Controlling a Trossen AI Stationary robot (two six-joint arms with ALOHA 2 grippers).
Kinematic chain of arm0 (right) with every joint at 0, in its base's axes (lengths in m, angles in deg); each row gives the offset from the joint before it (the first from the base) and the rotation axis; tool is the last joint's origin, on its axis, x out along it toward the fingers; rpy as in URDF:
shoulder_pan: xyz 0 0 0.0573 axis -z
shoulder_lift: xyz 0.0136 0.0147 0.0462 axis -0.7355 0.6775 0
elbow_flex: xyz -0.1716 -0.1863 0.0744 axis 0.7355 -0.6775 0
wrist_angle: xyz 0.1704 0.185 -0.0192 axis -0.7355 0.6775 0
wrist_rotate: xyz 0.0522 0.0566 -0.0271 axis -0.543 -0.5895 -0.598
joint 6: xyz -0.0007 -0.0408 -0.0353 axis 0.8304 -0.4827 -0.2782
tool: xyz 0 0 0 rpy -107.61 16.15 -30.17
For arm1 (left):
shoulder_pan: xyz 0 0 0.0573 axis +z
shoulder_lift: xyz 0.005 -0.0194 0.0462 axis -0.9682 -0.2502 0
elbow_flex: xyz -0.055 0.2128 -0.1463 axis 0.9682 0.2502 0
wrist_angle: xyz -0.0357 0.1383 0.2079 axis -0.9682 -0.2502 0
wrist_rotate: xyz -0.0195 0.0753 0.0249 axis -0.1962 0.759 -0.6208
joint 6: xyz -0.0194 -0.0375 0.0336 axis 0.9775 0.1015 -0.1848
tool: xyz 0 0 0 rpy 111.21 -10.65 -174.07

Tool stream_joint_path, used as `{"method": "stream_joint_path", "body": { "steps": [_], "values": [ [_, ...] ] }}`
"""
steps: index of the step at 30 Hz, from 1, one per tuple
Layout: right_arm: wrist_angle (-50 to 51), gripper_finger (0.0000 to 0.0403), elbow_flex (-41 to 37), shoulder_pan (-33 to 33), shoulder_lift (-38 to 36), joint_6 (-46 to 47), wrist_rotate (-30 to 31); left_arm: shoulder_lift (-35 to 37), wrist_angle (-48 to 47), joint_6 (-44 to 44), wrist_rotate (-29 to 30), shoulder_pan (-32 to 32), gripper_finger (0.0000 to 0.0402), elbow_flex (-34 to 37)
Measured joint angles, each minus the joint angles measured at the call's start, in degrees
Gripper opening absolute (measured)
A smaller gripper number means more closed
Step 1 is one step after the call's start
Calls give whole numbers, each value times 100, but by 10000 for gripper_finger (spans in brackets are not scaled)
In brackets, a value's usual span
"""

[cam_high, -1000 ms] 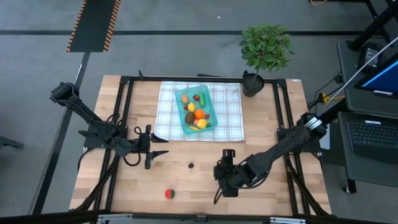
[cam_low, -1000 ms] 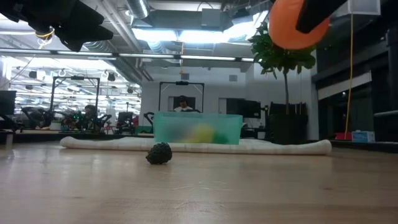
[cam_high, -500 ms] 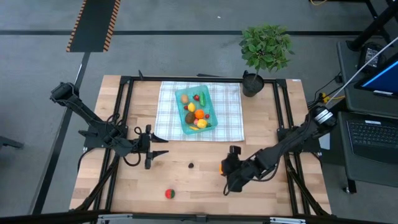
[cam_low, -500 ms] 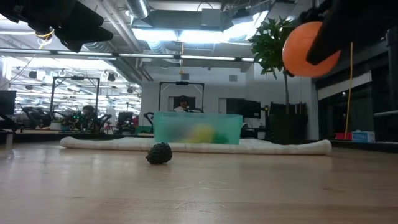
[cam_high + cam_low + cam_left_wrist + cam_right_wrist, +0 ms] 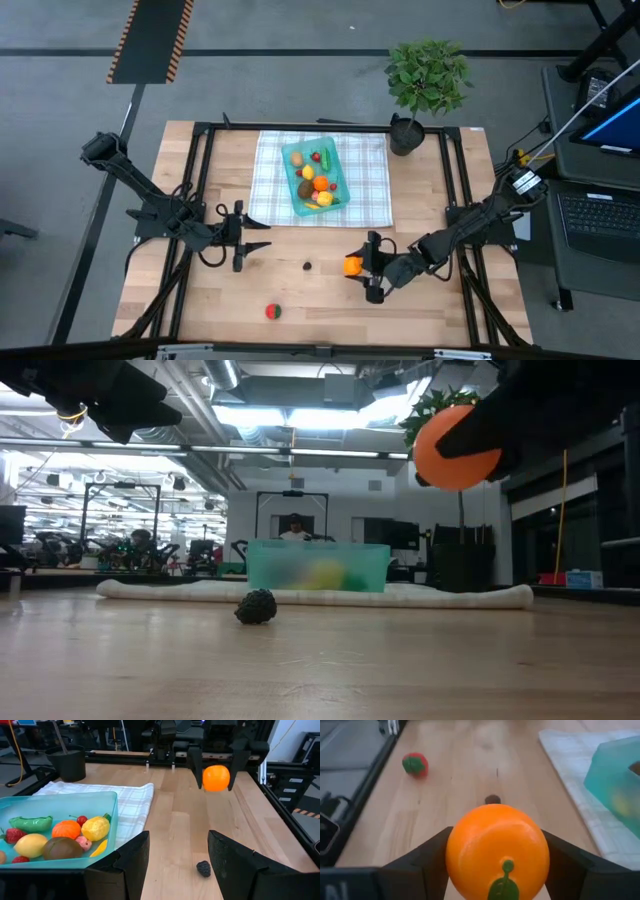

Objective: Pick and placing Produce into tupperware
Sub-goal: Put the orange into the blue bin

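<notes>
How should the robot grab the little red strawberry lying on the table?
Probably straight from above. The strawberry lies alone on bare wood near the table's front edge, with nothing close to block the fingers. An open gripper could close across its round red body rather than its green leafy end. The right gripper is busy holding an orange.

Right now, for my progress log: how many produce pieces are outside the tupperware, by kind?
orange, held in the right gripper: 1
red strawberry: 1
dark berry: 1
Total: 3
</notes>
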Motion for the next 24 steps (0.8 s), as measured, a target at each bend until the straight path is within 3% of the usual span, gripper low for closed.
{"method": "stream_joint_path", "body": {
  "steps": [13,24],
  "values": [
    [-2995,249,-987,238,-24,-1220,103,2,-10,0,0,11,192,0],
    [-3782,249,-1238,768,-24,-1847,140,-41,14,-76,368,316,192,0]
  ]
}}
